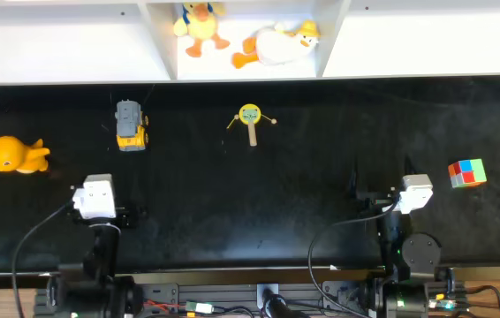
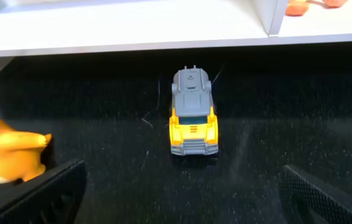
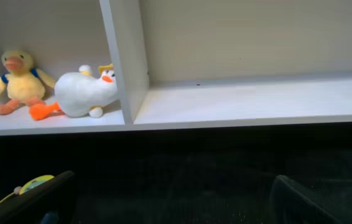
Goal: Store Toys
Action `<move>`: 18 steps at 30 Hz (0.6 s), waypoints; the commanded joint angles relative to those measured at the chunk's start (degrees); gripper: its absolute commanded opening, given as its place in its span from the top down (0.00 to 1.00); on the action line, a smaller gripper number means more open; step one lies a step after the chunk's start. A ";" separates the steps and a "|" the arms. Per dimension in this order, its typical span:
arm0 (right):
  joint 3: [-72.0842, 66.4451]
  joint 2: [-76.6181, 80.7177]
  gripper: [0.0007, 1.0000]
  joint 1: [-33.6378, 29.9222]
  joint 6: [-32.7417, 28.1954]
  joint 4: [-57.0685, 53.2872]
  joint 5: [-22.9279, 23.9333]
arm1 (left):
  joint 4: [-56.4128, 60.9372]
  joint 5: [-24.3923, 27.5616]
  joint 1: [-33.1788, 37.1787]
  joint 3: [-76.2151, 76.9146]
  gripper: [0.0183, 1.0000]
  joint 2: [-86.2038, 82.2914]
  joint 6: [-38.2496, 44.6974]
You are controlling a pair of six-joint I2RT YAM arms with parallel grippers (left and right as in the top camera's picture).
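Sitting straight ahead of the nearer left tool (image 2: pixel 185 190), which is spread open and empty, the toy truck (image 2: pixel 193 115) lies lengthwise along its reach, grille facing it.

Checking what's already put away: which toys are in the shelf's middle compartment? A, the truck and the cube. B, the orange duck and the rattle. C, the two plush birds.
C: the yellow plush duck and the white plush bird lie in the middle compartment of the shelf; the truck, cube, orange duck and rattle sit on the black table.
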 commanded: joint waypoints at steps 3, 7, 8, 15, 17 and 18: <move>-0.72 -0.48 0.00 0.22 0.24 0.22 -0.20 | -1.86 -0.76 -0.20 7.52 0.00 6.01 -1.51; -0.72 -0.48 0.01 0.22 0.24 0.22 -0.20 | -2.95 -0.81 0.24 10.05 0.00 7.96 -1.51; -0.72 -0.48 0.00 0.22 0.24 0.22 -0.20 | -3.58 -0.81 0.74 10.45 0.00 8.04 -1.49; -0.72 -0.48 0.00 0.22 0.24 0.22 -0.20 | -7.48 -0.52 7.26 11.28 0.00 8.13 -1.49; -0.72 -0.48 0.00 0.22 0.24 0.22 -0.20 | -8.00 -0.28 8.70 11.28 0.00 8.13 -1.49; -0.72 -0.48 0.00 0.22 0.24 0.22 -0.20 | -8.20 -0.09 9.40 11.30 0.00 8.13 -1.49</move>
